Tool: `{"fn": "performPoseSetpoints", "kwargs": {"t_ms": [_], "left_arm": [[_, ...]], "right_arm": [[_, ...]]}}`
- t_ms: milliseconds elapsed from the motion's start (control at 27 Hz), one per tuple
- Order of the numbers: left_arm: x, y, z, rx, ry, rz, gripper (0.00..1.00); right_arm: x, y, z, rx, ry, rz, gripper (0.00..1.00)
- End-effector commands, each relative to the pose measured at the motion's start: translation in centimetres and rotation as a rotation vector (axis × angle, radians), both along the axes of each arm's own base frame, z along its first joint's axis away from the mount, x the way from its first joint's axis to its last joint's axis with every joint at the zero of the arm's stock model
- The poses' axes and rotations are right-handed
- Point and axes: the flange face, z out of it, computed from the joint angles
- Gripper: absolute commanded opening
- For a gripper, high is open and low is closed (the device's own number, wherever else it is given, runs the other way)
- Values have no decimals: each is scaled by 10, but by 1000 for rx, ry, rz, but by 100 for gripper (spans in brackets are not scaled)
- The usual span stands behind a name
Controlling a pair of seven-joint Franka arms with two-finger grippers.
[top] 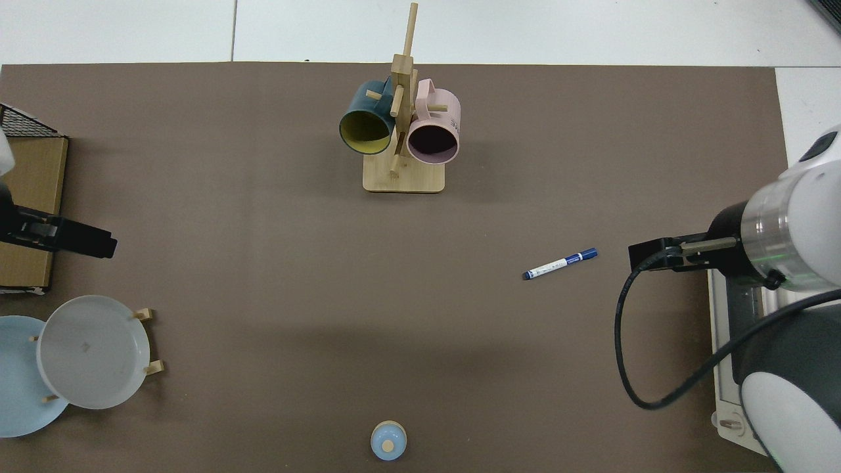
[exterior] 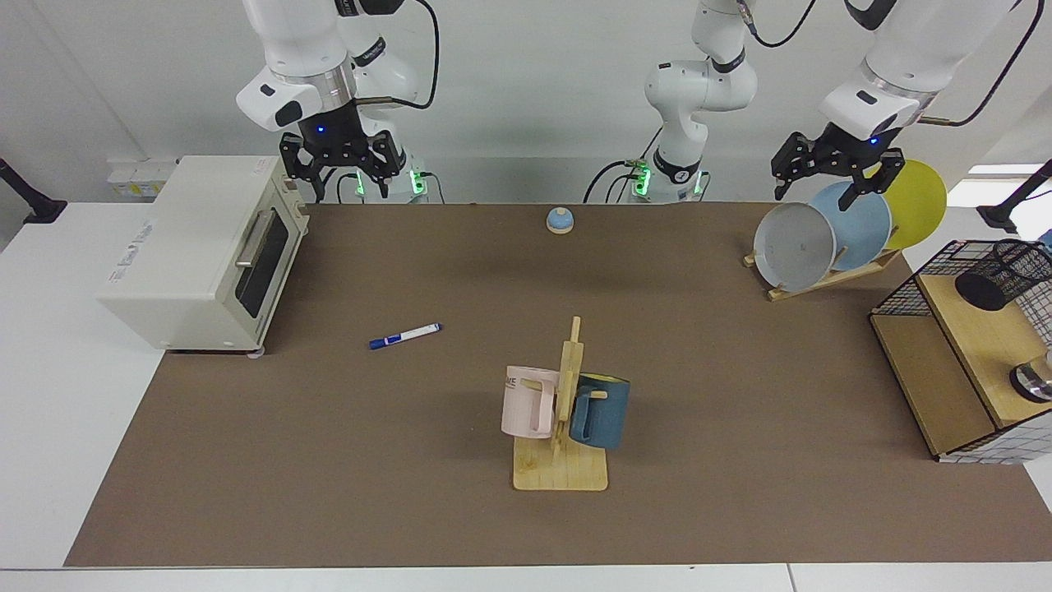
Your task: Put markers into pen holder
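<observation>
Facing view: your right gripper hung spread and empty at upper left, beside the toaster oven; the left gripper, also spread, waited upper right. Marker lay left of centre, pen holder far right. Light, stiff, likely slippery: grasp mid-barrel.

**Open mat mid-frame, clutter at the edges**

From my seat, the brown mat lies bare around the marker at centre left of the facing view. The toaster oven walls off the left edge. The mug rack stands tall at lower centre. At upper right the plate rack crowds the way toward the pen holder, which sits inside the wire-sided shelf.
</observation>
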Motion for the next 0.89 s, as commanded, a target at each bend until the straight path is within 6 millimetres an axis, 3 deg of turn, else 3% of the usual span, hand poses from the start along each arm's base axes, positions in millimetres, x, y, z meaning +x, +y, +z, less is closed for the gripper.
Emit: {"fn": "performPoseSetpoints", "kwargs": {"t_ms": [0,555,850], "left_arm": [[-4,0,5,-1,-1,4,100],[-7,0,11,8,-5,11,100],[-7,15,12,12,-9,36,100]], "right_arm": [[-5,-5,0,-13,1,24,100],[-4,-11,-1,4,4,-9,100],[-3,-11,-1,6,-10,-128,100]]}}
